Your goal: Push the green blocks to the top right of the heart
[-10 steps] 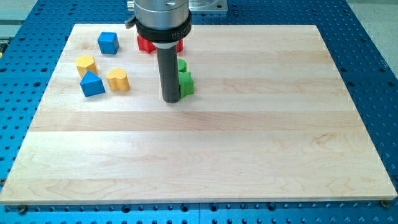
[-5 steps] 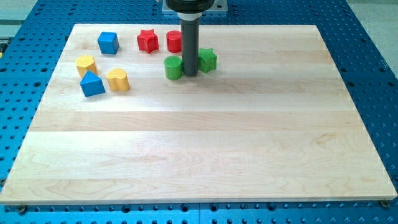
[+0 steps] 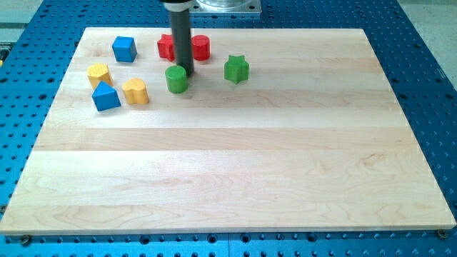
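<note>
Two green blocks on board — green cylinder [image 3: 176,78] just right of yellow heart [image 3: 135,91], slightly above it; green star [image 3: 236,69] further toward view's right, well apart from cylinder. My tip [image 3: 183,69] touching cylinder's upper right edge, between red star [image 3: 166,47] and red cylinder [image 3: 202,47]. No jaws on rig, plain rod only. Judgement: cylinder roughly placed — star left to bring in.

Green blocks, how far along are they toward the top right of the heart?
Done: the green cylinder sits to the right of the yellow heart and slightly above it. In hand: my tip rests at the cylinder's upper edge. Left: the green star lies apart, farther to the view's right, so it seems to need bringing closer.
</note>
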Action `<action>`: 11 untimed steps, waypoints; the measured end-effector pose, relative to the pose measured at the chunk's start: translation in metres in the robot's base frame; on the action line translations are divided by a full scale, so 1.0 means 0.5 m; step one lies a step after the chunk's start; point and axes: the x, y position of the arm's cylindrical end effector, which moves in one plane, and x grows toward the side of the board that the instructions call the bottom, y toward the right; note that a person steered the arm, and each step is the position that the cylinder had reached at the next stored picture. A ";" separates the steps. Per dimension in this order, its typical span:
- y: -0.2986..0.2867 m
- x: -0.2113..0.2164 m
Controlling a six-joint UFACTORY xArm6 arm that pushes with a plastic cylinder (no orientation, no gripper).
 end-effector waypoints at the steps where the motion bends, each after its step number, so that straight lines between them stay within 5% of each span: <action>1: -0.007 0.056; 5: -0.101 0.108; 6: -0.090 0.063; 8: 0.102 -0.043; 10: 0.364 -0.063; 11: 0.343 -0.051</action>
